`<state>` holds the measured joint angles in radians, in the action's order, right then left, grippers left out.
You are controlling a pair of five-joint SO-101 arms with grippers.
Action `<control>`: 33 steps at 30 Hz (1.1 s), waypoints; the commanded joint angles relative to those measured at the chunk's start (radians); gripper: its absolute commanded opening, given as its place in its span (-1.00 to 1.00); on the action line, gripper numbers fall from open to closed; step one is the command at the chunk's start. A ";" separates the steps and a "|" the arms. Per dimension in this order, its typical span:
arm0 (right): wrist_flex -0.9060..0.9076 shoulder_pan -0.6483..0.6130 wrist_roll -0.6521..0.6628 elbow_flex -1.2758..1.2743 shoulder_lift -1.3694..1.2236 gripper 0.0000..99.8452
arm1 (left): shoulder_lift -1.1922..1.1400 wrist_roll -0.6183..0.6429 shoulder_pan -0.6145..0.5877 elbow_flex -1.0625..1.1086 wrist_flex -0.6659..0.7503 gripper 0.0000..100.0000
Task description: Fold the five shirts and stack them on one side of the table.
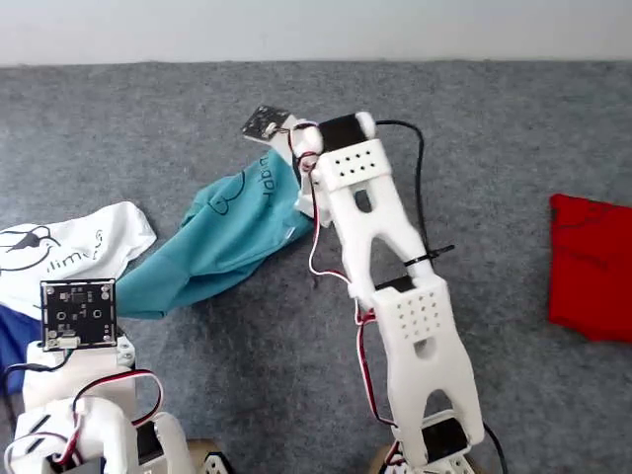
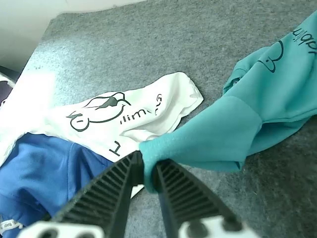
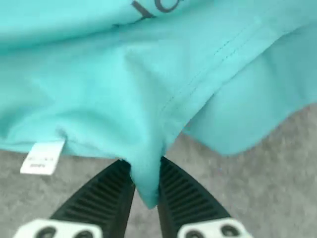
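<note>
At the left edge of the high view, a blue shirt [image 1: 10,341] is seen bunched and cut off by the frame, and its upper part is overlapped by a white shirt [image 1: 69,247] with dark line print, which is spread unfolded toward the far side. Just beside the white shirt's near corner, the left pincer [image 2: 146,166] is clenched on the cuff of a teal shirt [image 1: 232,232], the edge of the sleeve being nipped between the ribbed fingers [image 2: 111,181]. From that cuff the teal shirt is stretched diagonally across the grey worktop [image 1: 494,148] toward the far middle, with its printed front turned up and its lower border hanging loose over the surface. At its far end a fold of the hem is gripped by the right pincer [image 3: 146,186], which is closed on the cloth, and a small white label [image 3: 43,157] is shown just beside that grasp. The right arm [image 1: 395,296] is laid out from the near edge toward the far middle. Beyond it, a broad stretch of grey worktop is left between the arm and a red shirt [image 1: 592,267], which is set in a compact, roughly squared shape at the right edge and is partly cut off by the frame.
</note>
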<state>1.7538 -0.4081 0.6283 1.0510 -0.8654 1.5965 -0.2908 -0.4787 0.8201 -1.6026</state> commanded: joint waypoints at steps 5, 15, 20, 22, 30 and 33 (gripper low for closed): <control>0.044 0.067 0.037 -0.206 0.440 -0.98 | -0.005 -0.008 -0.003 -0.087 0.104 -0.97; 0.042 0.111 0.160 -0.318 0.762 -0.98 | -0.048 -0.123 -0.002 -0.179 0.301 -0.97; 0.042 0.028 0.071 -0.540 0.762 -0.97 | -0.118 -0.124 -0.002 -0.171 0.236 -0.97; 0.041 -0.027 0.029 -0.647 0.762 -0.94 | -0.132 -0.124 -0.002 -0.131 0.227 -0.97; -0.038 -0.249 -0.176 -1.014 0.760 -0.52 | -0.087 -0.124 -0.003 0.016 0.227 -0.97; -0.142 -0.317 -0.201 -1.096 0.760 -0.47 | -0.069 -0.124 -0.003 0.039 0.227 -0.97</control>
<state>1.6893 -0.6628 0.4595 0.0061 -0.1550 1.5152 -0.4089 -0.4803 0.8539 -1.3755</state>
